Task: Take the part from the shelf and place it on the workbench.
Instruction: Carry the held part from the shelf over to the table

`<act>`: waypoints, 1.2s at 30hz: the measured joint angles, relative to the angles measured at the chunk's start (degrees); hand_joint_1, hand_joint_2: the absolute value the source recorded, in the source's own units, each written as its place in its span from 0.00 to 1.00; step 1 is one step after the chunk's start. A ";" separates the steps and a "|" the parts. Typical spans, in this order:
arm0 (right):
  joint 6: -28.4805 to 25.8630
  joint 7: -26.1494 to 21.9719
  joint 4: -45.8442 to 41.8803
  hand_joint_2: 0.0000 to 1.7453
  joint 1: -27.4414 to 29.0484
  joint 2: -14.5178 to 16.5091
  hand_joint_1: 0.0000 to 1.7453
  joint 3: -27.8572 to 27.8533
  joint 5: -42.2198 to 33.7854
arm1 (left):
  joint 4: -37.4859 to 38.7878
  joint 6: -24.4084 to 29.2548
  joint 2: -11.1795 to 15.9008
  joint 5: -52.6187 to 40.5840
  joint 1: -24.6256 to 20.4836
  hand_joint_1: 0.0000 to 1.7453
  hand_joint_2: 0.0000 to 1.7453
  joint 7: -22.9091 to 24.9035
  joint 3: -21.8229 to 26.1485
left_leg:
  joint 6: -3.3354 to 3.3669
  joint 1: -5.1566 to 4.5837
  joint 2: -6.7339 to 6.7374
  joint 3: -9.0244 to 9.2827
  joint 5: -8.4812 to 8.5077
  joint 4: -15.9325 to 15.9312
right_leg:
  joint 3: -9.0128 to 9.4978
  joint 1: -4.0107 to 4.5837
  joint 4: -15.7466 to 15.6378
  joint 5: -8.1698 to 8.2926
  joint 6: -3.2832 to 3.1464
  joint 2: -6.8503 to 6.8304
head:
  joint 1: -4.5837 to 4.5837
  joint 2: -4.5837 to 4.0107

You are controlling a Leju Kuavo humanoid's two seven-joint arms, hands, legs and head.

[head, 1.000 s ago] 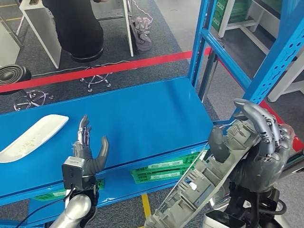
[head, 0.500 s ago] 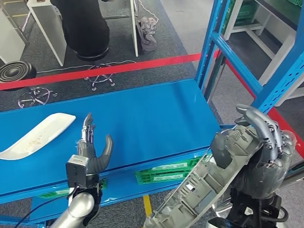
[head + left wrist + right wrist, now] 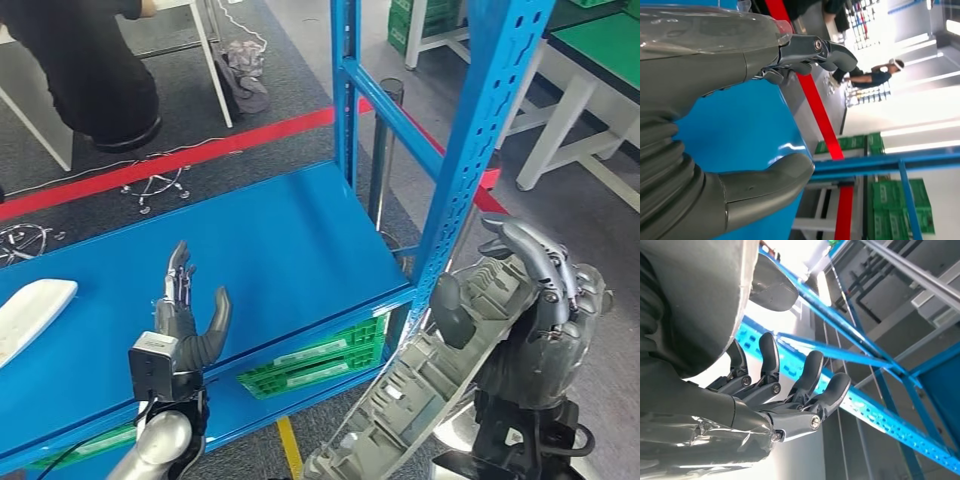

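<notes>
1 grey part [image 3: 423, 385], 1 white part [image 3: 30, 312], 2 hands [image 3: 181, 320]

shelf deck [image 3: 287, 240]: broad bare blue surface ahead of the left hand [image 3: 185, 320], which hovers over its front edge | white part [image 3: 26, 312]: lies at the deck's far left | blue upright [image 3: 483, 130]: stands just beside the right hand [image 3: 528, 320] and the long grey part [image 3: 423, 385] it holds | green crates [image 3: 317, 355]: fill the tier below

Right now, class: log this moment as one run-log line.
right hand: holds grey part beside shelf post | left hand: open above blue shelf | part not yet on workbench
</notes>
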 joint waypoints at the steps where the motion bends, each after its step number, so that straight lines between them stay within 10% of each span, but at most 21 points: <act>1: 0.01 -0.03 0.00 1.00 0.02 0.00 1.00 0.03 0.00 | 0.00 -0.08 0.00 0.04 0.01 0.00 1.00 0.00 -0.01 | 0.46 -0.18 -0.17 0.31 1.78 -1.70 | 0.10 0.18 0.00 -0.01 -0.04 0.72 | -0.18 -0.01; 4: 0.01 -0.13 -0.01 1.00 0.05 0.00 1.00 0.05 0.00 | 0.00 -0.32 -0.03 0.08 -0.15 0.00 1.00 -0.04 -0.06 | 2.35 -0.78 -2.40 5.04 8.24 -13.83 | 0.33 0.47 -0.06 -0.01 -0.01 2.60 | -0.44 0.00; 8: 0.01 -0.19 -0.07 1.00 0.40 -0.01 1.00 0.06 -0.01 | -0.03 -0.37 -0.21 0.07 -0.42 0.00 1.00 -0.25 -0.16 | 2.90 -1.08 -2.12 6.67 9.43 -18.07 | -0.22 0.17 -0.34 0.07 0.85 3.92 | -0.68 0.00; 10: -0.01 -0.17 -0.15 1.00 0.50 -0.01 1.00 0.06 -0.01 | -0.04 -0.39 -0.44 0.02 -0.49 0.00 1.00 -0.28 -0.21 | 3.01 -0.64 -1.16 7.36 9.83 -19.22 | -0.98 0.48 1.11 -1.06 1.46 2.19 | -0.44 0.00; 15: -0.01 0.07 -0.22 1.00 0.63 -0.01 1.00 0.15 0.00 | -0.04 -0.38 -0.64 -0.23 -0.04 0.00 1.00 -0.31 -0.27 | 3.20 -0.41 1.49 8.01 9.79 -19.85 | -7.70 -0.23 15.83 -7.53 2.96 -2.16 | 1.54 0.01; 18: -0.01 0.15 -0.22 1.00 0.62 -0.02 1.00 0.15 0.00 | -0.04 -0.33 -0.69 -0.30 0.08 0.00 1.00 -0.31 -0.28 | 2.61 -0.34 2.81 8.39 9.33 -19.61 | -3.04 -0.73 7.01 -2.82 3.46 -3.82 | 2.42 0.00; 21: 0.00 0.20 -0.26 1.00 0.59 -0.01 1.00 0.16 -0.01 | -0.04 -0.31 -0.72 -0.34 0.05 0.00 1.00 -0.29 -0.27 | 1.69 -0.81 3.71 8.46 8.84 -18.96 | 1.22 -0.46 -0.81 -0.61 2.59 -5.33 | 2.72 0.00; 25: -0.01 0.33 -0.40 1.00 0.53 -0.02 1.00 0.18 -0.05 | -0.07 -0.26 -0.75 -0.43 0.02 0.00 1.00 -0.28 -0.30 | 0.69 -0.61 3.70 7.98 7.50 -17.26 | 1.15 -0.39 -1.05 -0.19 1.05 -3.31 | 1.84 0.01; 30: 0.01 0.55 -0.44 1.00 0.41 0.00 1.00 0.24 -0.09 | -0.09 0.07 -0.69 -0.56 0.40 0.00 1.00 -0.17 -0.31 | 0.12 -0.27 0.04 -0.23 0.16 -0.70 | 0.70 -0.40 -1.15 0.19 0.20 -0.76 | 0.24 0.00; 36: 0.01 0.66 -0.44 1.00 0.30 -0.01 1.00 0.43 -0.09 | -0.10 0.11 -0.66 -0.63 0.43 0.00 1.00 -0.12 -0.31 | 1.43 -0.35 -4.03 7.17 8.99 -17.66 | 0.53 -0.47 -1.07 0.38 0.82 2.88 | -0.40 0.01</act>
